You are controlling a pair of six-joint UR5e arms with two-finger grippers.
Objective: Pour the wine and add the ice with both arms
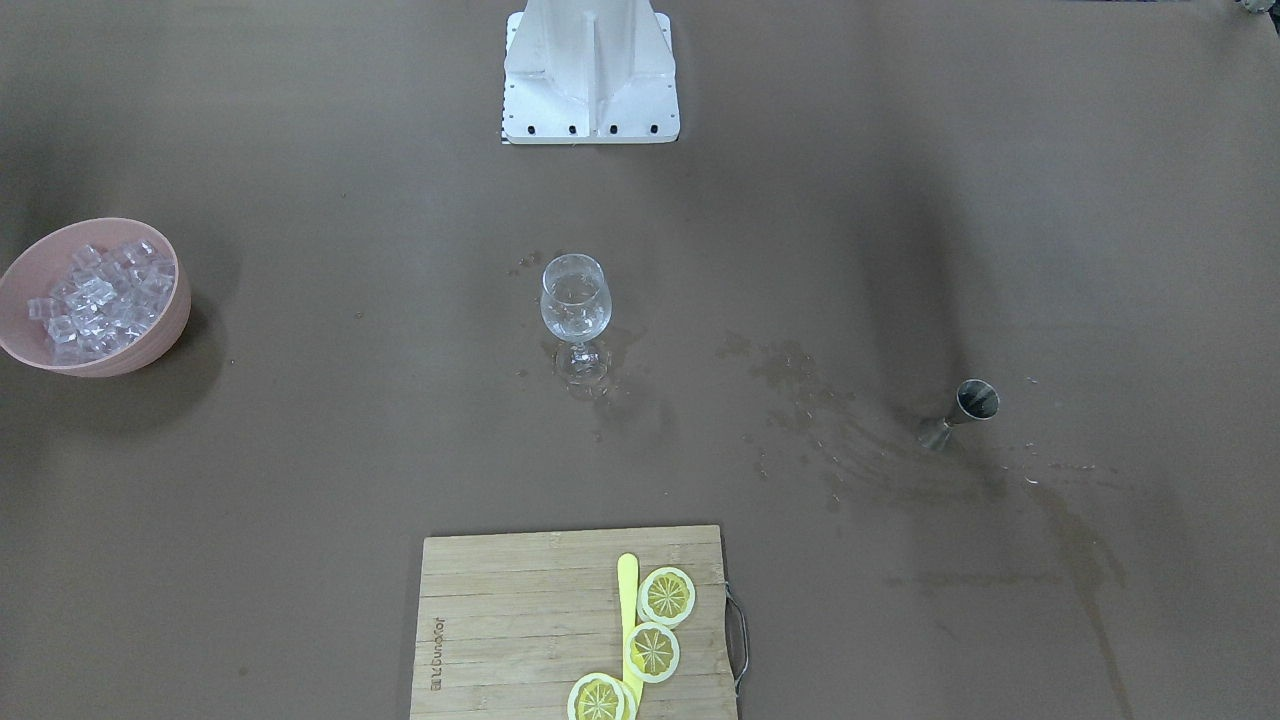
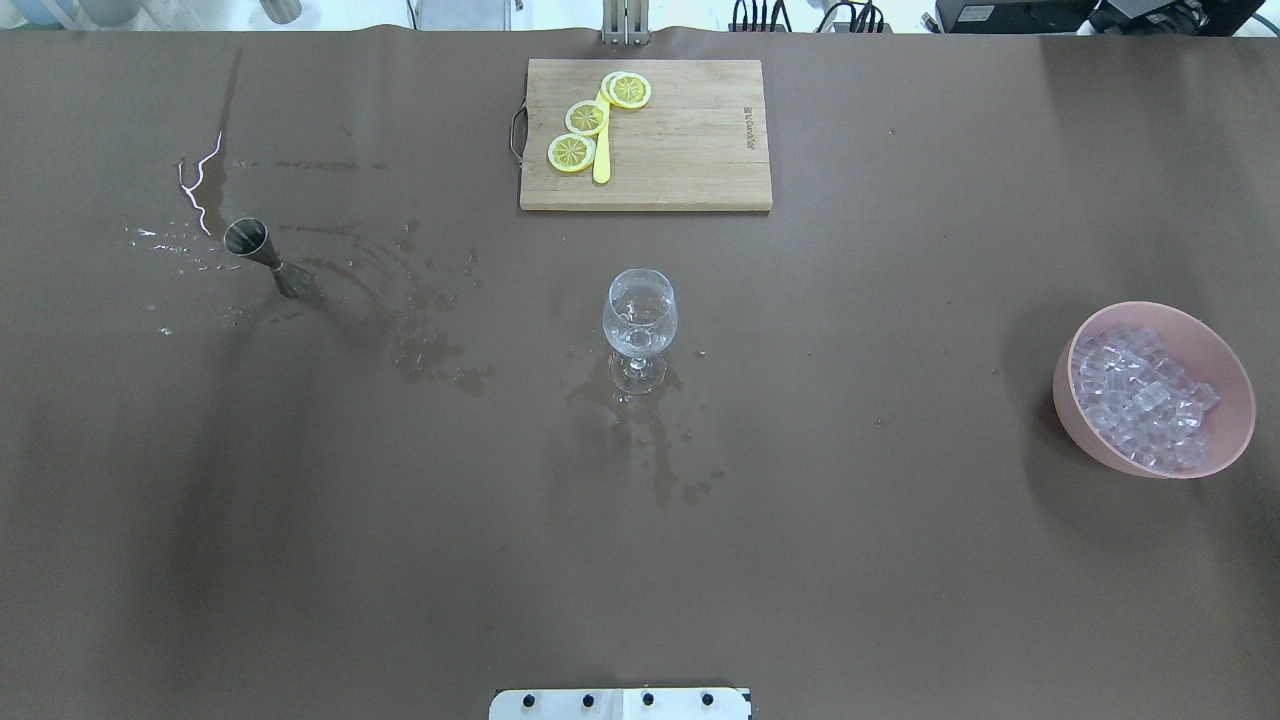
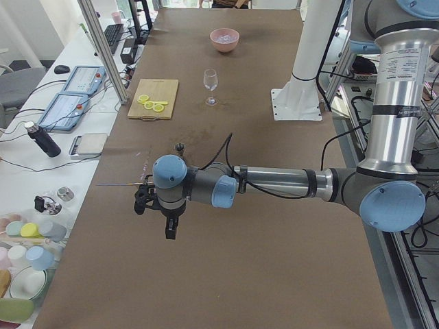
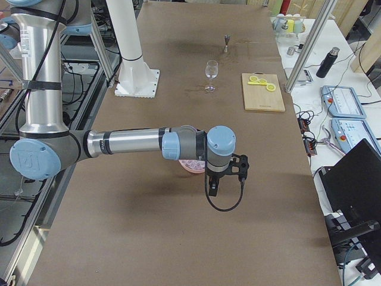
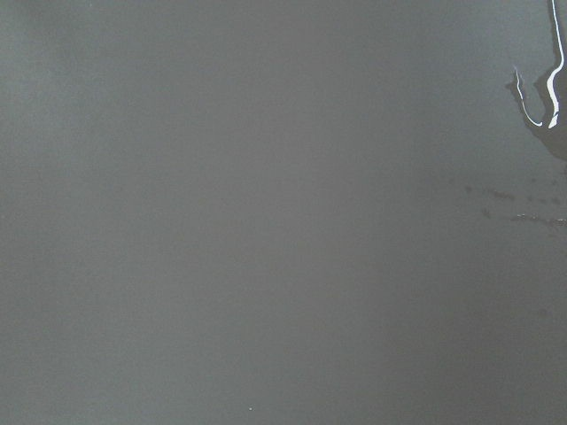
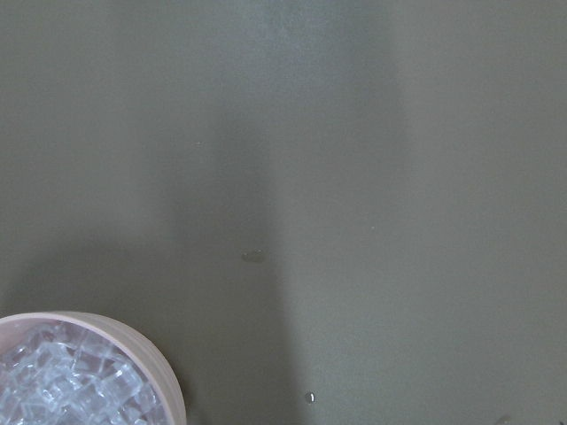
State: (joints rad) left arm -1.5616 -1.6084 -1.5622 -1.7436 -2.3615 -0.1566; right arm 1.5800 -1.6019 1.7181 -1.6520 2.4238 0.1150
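The pink bowl [image 2: 1072,420] sits at the right edge of the overhead view, heaped nearly to its rim with the ice [image 2: 1140,395], a pile of small clear cubes. In the front-facing view the same bowl [image 1: 150,352] is at the far left, with its ice [image 1: 100,295] inside. The right wrist view catches only a corner of it at the lower left, cubes showing.

A stemmed wine glass [image 2: 640,315] stands upright near the middle of the brown worktop [image 2: 900,560], well apart from the bowl. Its bowl shows clear glints, but I cannot tell whether it holds liquid or cubes. Wet stains spread around its foot and toward the left of the overhead frame.

A small metal jigger [image 2: 262,250] stands upright at the left of the overhead view among the splashes; its inside is too dark to judge.

At top centre lies a wooden cutting board [image 2: 690,150] with three lemon slices [image 2: 587,117] and a yellow stick [image 2: 601,165] on it.

In the left side view the left arm [image 3: 274,184] reaches across the lower middle of the frame, its left fingers [image 3: 170,232] pointing down above bare worktop. In the right side view the right arm [image 4: 125,143] does likewise, its right fingers [image 4: 212,186] hanging just in front of the bowl. I cannot tell how wide either pair is parted; nothing shows held.
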